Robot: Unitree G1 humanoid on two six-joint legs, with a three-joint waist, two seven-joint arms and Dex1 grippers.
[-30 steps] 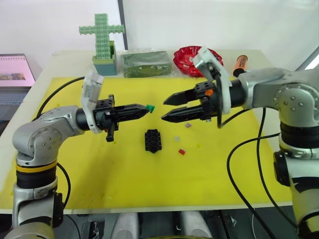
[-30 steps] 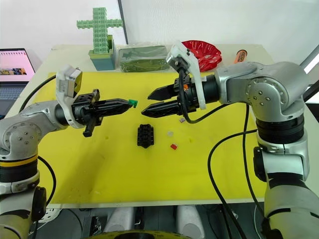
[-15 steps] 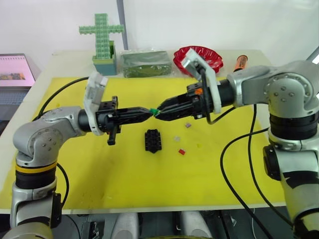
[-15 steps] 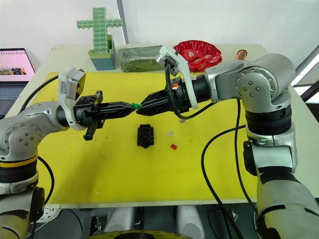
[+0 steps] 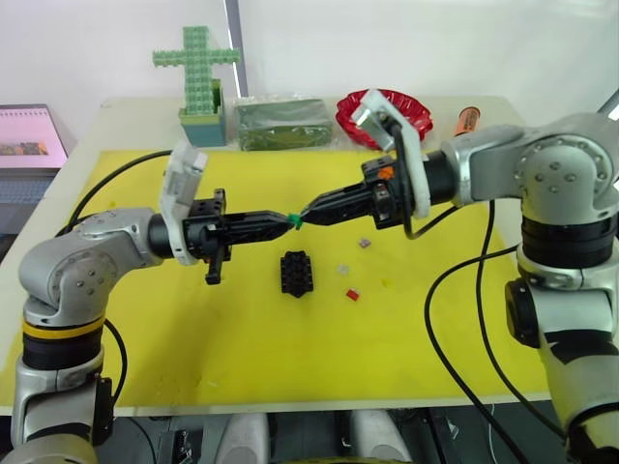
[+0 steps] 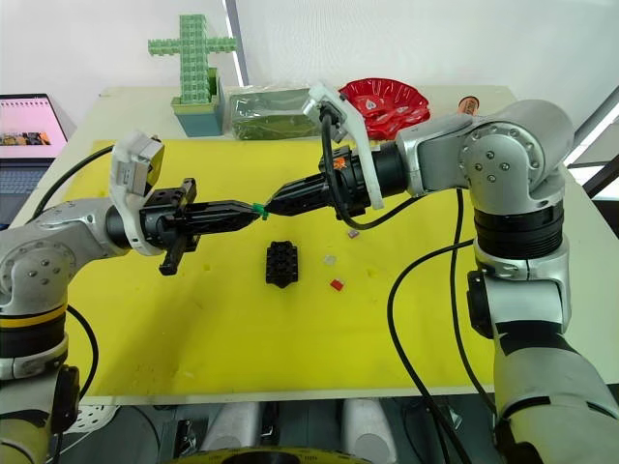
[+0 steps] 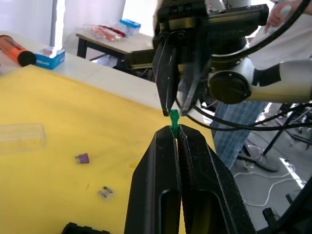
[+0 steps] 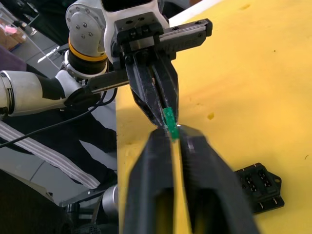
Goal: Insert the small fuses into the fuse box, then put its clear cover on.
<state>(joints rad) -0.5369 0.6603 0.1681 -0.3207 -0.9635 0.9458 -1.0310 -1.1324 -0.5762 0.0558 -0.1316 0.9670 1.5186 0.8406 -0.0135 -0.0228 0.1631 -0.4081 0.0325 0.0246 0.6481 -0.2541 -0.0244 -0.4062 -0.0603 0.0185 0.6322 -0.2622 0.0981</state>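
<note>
- The green fuse (image 6: 259, 206) is up in the air over the middle of the yellow mat (image 5: 242, 348), pinched at the tips of both end effectors, which meet nose to nose.
- The left end effector (image 7: 175, 134) is clenched on one end of the green fuse; the right end effector (image 8: 171, 132) comes in from the opposite side with its tips against the fuse, though whether it truly grips is hard to judge.
- The fuse box (image 5: 298, 272) lies flat on the mat below and slightly nearer the front edge of the bench (image 6: 126, 97), apart from both end effectors.
- Three loose fuses lie on the mat right of the box: a red one (image 5: 353, 294), a pale grey one (image 5: 342, 270) and a purplish one (image 5: 365, 243), all near each other and none touching the box.
- The clear cover (image 7: 22, 138) lies on the mat, faint, in the left wrist view.
- Along the far edge of the bench stand a green block cross (image 5: 198, 68), a clear bag of green stuff (image 5: 285, 123), a red bowl (image 6: 392, 100) and an orange marker (image 5: 466, 120).
- A laptop (image 6: 29, 126) sits off the bench's left side, cut off by the frame.
</note>
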